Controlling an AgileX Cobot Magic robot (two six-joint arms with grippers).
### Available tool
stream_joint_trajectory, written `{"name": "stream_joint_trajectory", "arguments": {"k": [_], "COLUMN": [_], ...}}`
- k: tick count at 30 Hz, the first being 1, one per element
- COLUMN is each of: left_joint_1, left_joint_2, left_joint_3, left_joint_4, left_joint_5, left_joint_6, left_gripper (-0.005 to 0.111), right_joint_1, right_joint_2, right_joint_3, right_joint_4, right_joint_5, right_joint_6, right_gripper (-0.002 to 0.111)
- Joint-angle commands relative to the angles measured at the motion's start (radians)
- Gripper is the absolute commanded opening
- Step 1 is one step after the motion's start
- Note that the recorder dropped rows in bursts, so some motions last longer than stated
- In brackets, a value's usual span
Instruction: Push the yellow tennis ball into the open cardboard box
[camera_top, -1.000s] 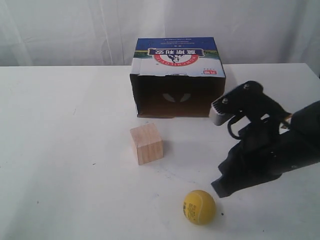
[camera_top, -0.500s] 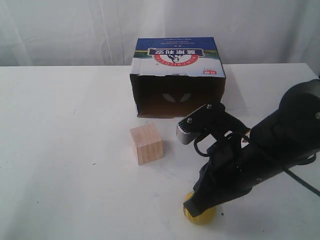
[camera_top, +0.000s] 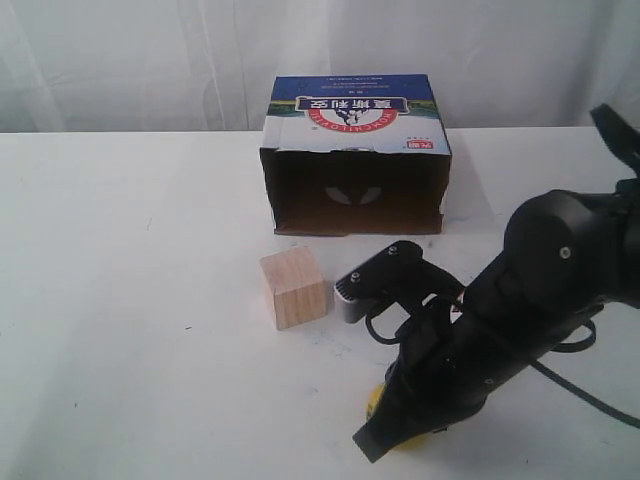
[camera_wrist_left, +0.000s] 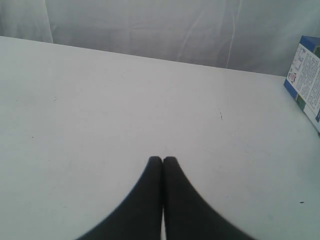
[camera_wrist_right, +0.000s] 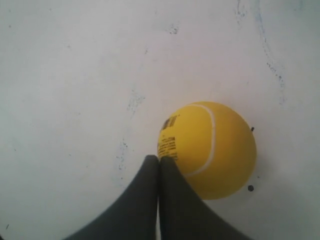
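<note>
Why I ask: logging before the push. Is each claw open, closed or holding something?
Left claw: closed, holding nothing.
Right claw: closed, gripping nothing, tips by the small yellow fuzzy tennis ball; contact unclear.

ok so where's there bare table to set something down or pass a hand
The widest bare patch is the table left of the wooden cube and the cardboard box. A narrower strip runs between the cube and the box's open mouth. Crowded: front right, where the right arm sits over the tennis ball.
</note>
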Motion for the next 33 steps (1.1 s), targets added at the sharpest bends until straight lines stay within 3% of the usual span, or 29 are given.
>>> {"name": "stream_joint_trajectory", "arguments": {"k": [1,11,18,23,33], "left_joint_1": [0.003,0.003,0.003,0.003,0.003], "left_joint_2": [-0.003,-0.003,-0.003,-0.003,-0.003], "left_joint_3": [0.004,0.004,0.004,0.004,0.004], "left_joint_4": [0.000,0.000,0.000,0.000,0.000], "left_joint_5": [-0.008,-0.008,-0.008,-0.008,-0.008], "left_joint_6": [-0.002,-0.002,-0.002,-0.002,-0.002], "left_gripper": [0.000,0.000,0.000,0.000,0.000], "right_joint_1": [0.000,-0.047,-0.098,-0.098,-0.198], "right_joint_2": [0.035,0.055,0.043,0.046,0.195], "right_joint_3": [0.001,-0.066,-0.232,-0.237,-0.232], "right_joint_4": [-0.025,-0.214,-0.351,-0.358,-0.431], "right_joint_5": [-0.018,-0.143,-0.047,0.035,-0.162], "right_joint_6": [-0.009,0.051,0.162,0.165,0.169], "right_gripper": [0.000,0.000,0.000,0.000,0.000]}}
